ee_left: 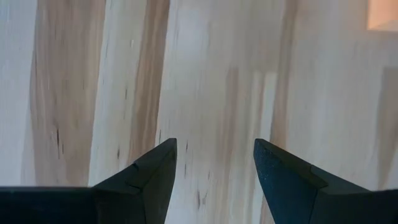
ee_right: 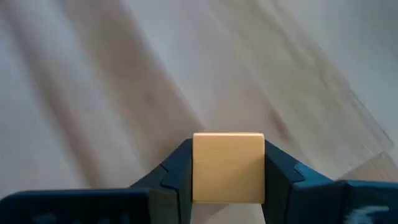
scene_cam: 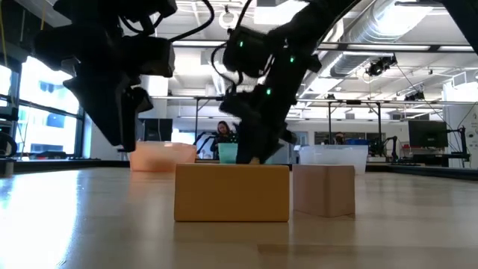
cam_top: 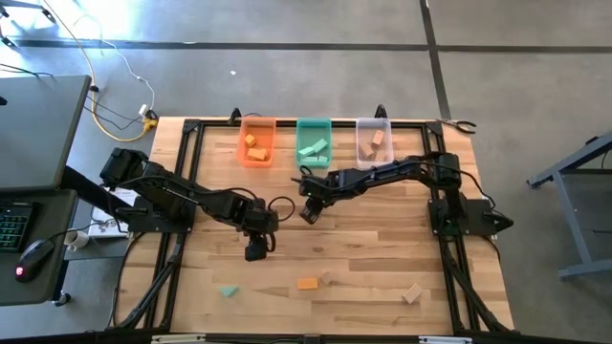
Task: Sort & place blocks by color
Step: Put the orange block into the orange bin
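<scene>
Pale plank tabletop lies beneath the right gripper, pinching a small orange block mid-table by its flat opposite faces — likely light, rigid — while the left gripper hangs spread, empty.

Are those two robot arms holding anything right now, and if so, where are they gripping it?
The right tool clamps an orange block by its two opposite side faces. The left tool is open and holds nothing.
</scene>
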Action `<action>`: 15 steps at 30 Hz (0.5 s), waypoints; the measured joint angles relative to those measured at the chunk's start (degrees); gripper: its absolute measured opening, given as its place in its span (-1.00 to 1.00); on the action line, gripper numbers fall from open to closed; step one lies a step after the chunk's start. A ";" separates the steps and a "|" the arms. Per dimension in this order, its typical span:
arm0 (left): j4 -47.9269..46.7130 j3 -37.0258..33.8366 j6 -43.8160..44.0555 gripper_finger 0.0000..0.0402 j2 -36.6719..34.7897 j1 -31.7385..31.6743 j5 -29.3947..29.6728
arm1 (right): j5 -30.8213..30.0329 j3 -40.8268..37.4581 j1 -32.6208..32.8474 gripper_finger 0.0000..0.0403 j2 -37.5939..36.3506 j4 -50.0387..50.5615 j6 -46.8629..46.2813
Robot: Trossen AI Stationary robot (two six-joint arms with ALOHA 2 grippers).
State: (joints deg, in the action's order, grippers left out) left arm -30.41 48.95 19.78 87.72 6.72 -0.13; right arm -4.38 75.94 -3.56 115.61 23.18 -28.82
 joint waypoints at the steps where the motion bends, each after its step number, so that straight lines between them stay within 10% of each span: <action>1: 1.00 0.00 -0.72 -0.01 0.00 0.00 0.27 | 0.32 0.00 0.20 -0.47 -0.90 -0.07 0.59; 15: 18.27 0.00 -4.89 -0.01 -0.01 -6.25 0.97 | 4.41 0.04 3.03 -0.47 -13.50 -0.62 13.11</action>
State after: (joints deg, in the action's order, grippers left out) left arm -12.15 48.95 14.89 87.71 0.47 0.84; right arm 0.04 75.99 -0.54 102.10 22.55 -15.71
